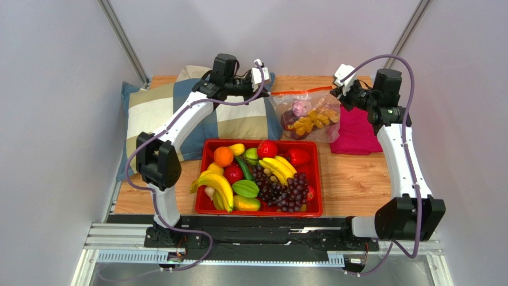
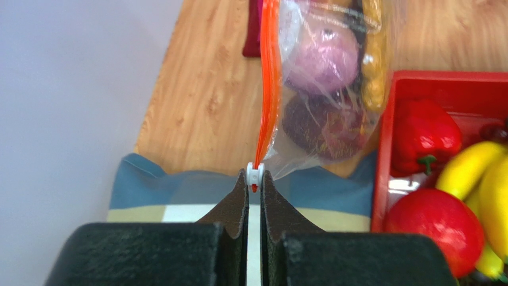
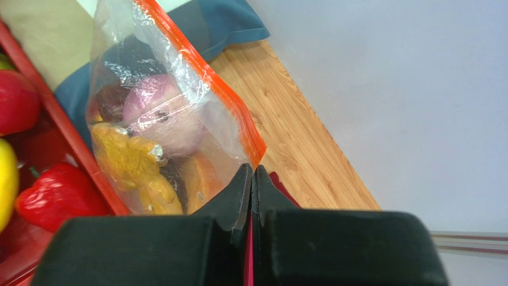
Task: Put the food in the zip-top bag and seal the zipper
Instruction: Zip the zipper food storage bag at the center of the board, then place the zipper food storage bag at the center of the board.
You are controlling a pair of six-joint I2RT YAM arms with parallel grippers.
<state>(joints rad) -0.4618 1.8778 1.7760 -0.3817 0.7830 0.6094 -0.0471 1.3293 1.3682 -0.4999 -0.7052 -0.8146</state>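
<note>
The left gripper [image 2: 255, 186] is pinching the small white slider [image 2: 255, 171] at one end of the zipper [image 2: 268, 77], its jaws pressed together on it; the right gripper [image 3: 251, 173] is clamping down on the opposite corner of the zip-top bag [image 3: 173, 119], fingers closed on the plastic just under the red-orange strip; between them the two arms are holding the bag's mouth taut above the far side of the table [image 1: 352, 179], apparently so the slider has a straight track to run along; the food is sitting inside the bag, with the pink-purple onion ball [image 2: 325, 59], the maroon slice [image 2: 322, 122] and a cluster of yellow pieces [image 3: 128, 161] sagging to the bottom; the bag is hanging between a checked pillow [image 1: 149, 113] and a folded magenta cloth [image 1: 358, 134], just behind a red tray [image 1: 206, 179] heaped with other toy fruit; the strip is looking flat and closed along the stretch in view, suggesting the sealing is at or near its end, though the frames are not showing which end the slider closes toward.
</note>
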